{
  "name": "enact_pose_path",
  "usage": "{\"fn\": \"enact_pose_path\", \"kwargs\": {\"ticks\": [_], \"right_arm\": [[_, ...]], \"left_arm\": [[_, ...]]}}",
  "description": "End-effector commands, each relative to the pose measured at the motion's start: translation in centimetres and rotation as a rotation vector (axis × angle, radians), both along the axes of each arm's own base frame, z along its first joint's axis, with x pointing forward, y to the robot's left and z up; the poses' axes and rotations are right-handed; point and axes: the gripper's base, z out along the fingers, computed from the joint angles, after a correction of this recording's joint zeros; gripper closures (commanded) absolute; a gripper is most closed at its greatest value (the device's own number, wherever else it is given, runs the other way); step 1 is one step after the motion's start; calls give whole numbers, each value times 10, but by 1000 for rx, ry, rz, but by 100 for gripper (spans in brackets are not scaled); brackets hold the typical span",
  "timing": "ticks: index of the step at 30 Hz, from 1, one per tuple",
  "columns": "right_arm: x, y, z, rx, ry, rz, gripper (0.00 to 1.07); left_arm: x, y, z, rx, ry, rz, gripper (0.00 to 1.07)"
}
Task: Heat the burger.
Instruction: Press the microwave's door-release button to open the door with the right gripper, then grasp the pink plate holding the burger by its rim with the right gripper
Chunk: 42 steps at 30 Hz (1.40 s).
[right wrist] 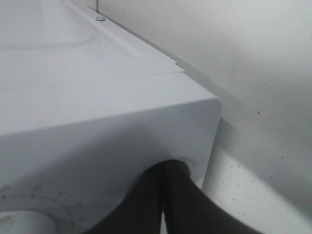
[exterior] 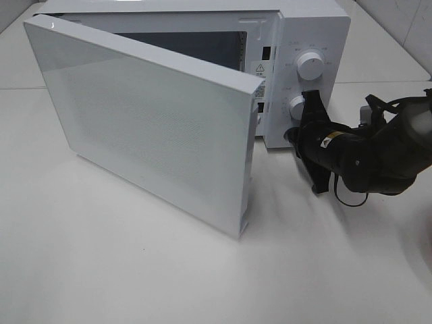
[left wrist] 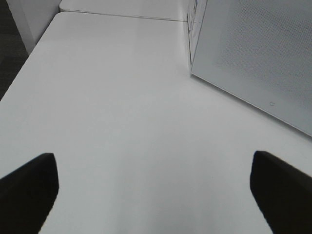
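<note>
in the upper half of the high view we see a white microwave (exterior: 304, 27) on the white table (exterior: 101, 270), its door (exterior: 148, 121) swung partly open toward the lower middle of the frame. the door's panel covers most of the cavity, and only a dark strip of the inside shows above it. we cannot tell where the burger is, as no view shows it. on the control panel at upper right sit the upper knob (exterior: 310, 65) and the lower knob (exterior: 295, 106). the right gripper (exterior: 312, 101), on a dark arm at the right edge, has its tip at the lower knob's right side. in the right wrist view its fingers (right wrist: 146, 204) are pressed together with no gap, right up against the microwave's front corner. the left gripper (left wrist: 153, 192) is spread wide, one dark finger at each lower corner of the left wrist view, above the table, with the door's edge at upper right.
</note>
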Motion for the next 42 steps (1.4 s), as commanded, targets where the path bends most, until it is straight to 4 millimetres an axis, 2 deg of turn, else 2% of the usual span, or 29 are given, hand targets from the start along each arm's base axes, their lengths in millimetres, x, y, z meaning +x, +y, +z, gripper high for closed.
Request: {"fn": "enact_pose_path", "kwargs": {"ticks": [1, 8, 11, 13, 21, 34, 37, 38, 42], "right_arm": [[34, -17, 56, 87, -411, -144, 107], [18, -7, 44, 97, -348, -117, 107], [8, -2, 36, 111, -303, -102, 107], [-8, 6, 27, 125, -203, -74, 107], [-34, 12, 26, 110, -100, -21, 107], [-65, 3, 49, -2, 10, 72, 106], [-70, 3, 57, -100, 35, 146, 105], [-73, 3, 63, -189, 38, 211, 105], [-79, 2, 70, -295, 50, 298, 104]], "left_arm": [[-1, 0, 1, -1, -26, -5, 7], [-1, 0, 1, -1, -26, -5, 7], [-1, 0, 1, -1, -26, -5, 7], [-1, 0, 1, -1, -26, -5, 7], [-1, 0, 1, -1, -26, -5, 7], [-1, 0, 1, -1, -26, -5, 7], [-1, 0, 1, -1, -26, -5, 7], [-1, 0, 1, -1, -26, -5, 7], [-1, 0, 1, -1, -26, -5, 7]]}}
